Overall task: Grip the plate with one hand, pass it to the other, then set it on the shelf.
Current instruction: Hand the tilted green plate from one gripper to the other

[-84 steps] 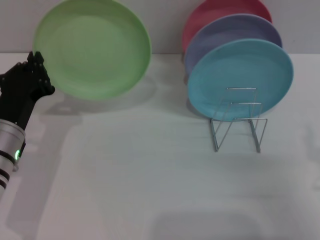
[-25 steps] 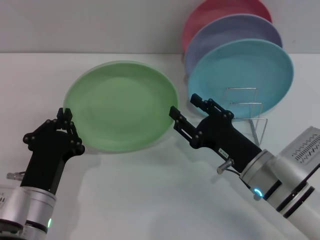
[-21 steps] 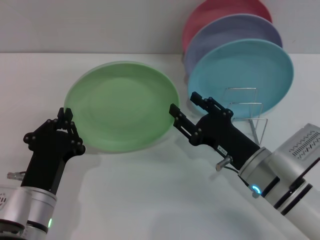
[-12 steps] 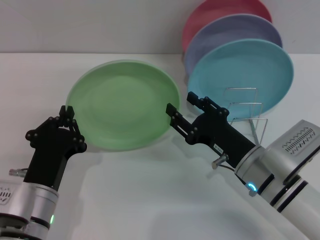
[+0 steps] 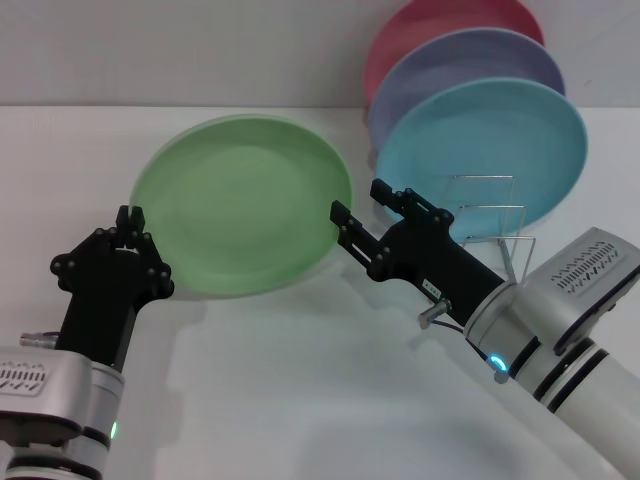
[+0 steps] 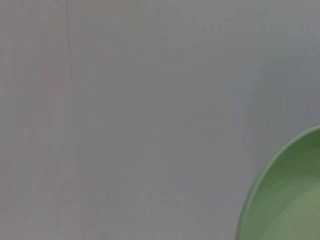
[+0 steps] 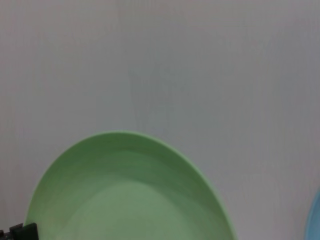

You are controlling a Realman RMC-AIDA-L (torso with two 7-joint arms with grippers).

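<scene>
On the left, we hold the plate (image 5: 243, 205) by its near-left rim, our left gripper (image 5: 128, 225) with its jaws clamped on that edge, lifting it tilted above the table (image 5: 300, 400). It is round, plain light green, with a shallow rim. At its right edge our right gripper (image 5: 360, 215) waits, jaws apart around the rim but not yet closed. We judge the handover is just beginning; the transfer and setting it on the shelf (image 5: 480, 240), far right before the turquoise plate (image 5: 500, 150), remain.
</scene>
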